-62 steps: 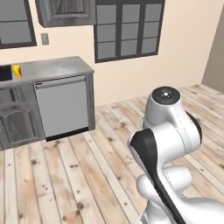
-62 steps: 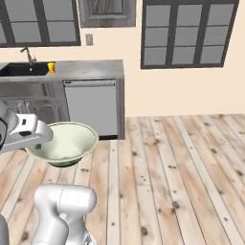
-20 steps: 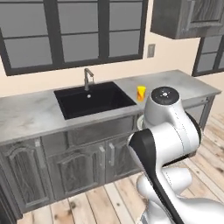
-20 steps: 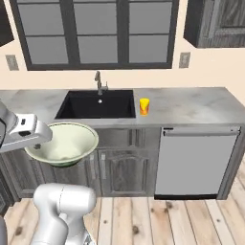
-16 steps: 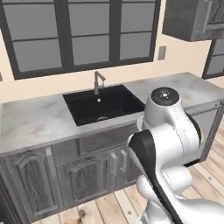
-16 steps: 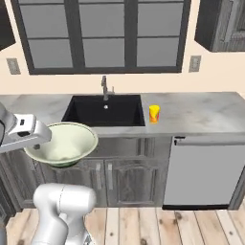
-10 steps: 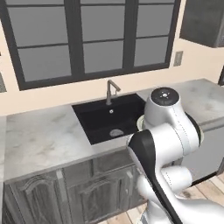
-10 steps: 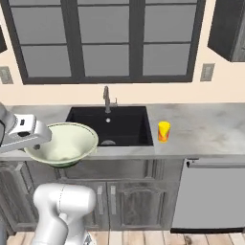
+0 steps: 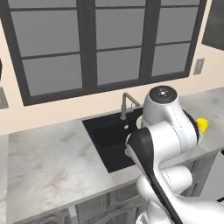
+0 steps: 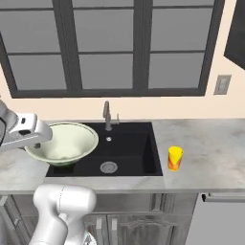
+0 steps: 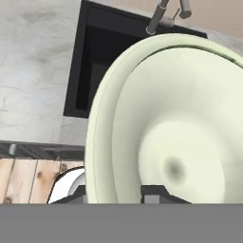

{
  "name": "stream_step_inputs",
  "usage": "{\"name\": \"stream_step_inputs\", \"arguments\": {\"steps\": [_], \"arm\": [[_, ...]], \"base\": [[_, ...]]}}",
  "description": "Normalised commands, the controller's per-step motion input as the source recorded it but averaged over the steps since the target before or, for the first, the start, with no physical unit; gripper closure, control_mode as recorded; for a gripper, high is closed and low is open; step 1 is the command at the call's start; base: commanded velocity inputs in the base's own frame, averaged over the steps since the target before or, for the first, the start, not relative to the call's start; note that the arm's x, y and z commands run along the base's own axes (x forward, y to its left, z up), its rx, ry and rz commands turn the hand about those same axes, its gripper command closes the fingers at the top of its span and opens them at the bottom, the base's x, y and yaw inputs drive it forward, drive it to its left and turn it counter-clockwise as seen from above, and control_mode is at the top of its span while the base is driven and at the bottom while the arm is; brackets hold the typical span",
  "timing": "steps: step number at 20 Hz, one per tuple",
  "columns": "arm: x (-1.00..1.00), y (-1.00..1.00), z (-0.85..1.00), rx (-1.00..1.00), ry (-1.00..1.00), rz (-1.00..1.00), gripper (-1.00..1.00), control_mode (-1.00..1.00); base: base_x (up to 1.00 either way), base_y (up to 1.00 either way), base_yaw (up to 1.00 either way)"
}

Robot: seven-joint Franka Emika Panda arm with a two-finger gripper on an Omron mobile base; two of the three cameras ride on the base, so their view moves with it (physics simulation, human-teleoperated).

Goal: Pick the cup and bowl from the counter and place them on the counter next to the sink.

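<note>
Aloft, gripper (image 11: 114,192) clamps bowl (image 10: 62,142) rim, holding it level before sink (image 10: 122,148), cup (image 10: 175,158) to its right

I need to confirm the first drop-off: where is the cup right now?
In the right base view the cup stands upright on the counter, just right of the sink, apart from the bowl held at the left.

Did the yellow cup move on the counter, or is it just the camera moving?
No. The cup sits on the counter just right of the sink, as before. It slides across the picture because the base drove, taking the cameras with it.
</note>
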Motion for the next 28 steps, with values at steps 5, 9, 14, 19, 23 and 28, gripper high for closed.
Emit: {"name": "stream_step_inputs", "arguments": {"steps": [5, 9, 14, 19, 23, 28], "arm": [[0.00, 0.00, 0.00, 0.00, 0.00, 0.00, 1.00, 1.00], [0.00, 0.00, 0.00, 0.00, 0.00, 0.00, 1.00, 1.00], [0.00, 0.00, 0.00, 0.00, 0.00, 0.00, 1.00, 1.00], [0.00, 0.00, 0.00, 0.00, 0.00, 0.00, 1.00, 1.00], [-0.08, 0.26, 0.00, 0.00, 0.00, 0.05, 1.00, -1.00], [-0.27, 0.79, 0.00, 0.00, 0.01, 0.21, 1.00, -1.00]], "base": [[0.40, 0.09, 0.00], [0.00, 0.00, 0.00], [0.00, 0.00, 0.00], [0.00, 0.00, 0.00], [0.00, 0.00, 0.00], [0.00, 0.00, 0.00]]}}
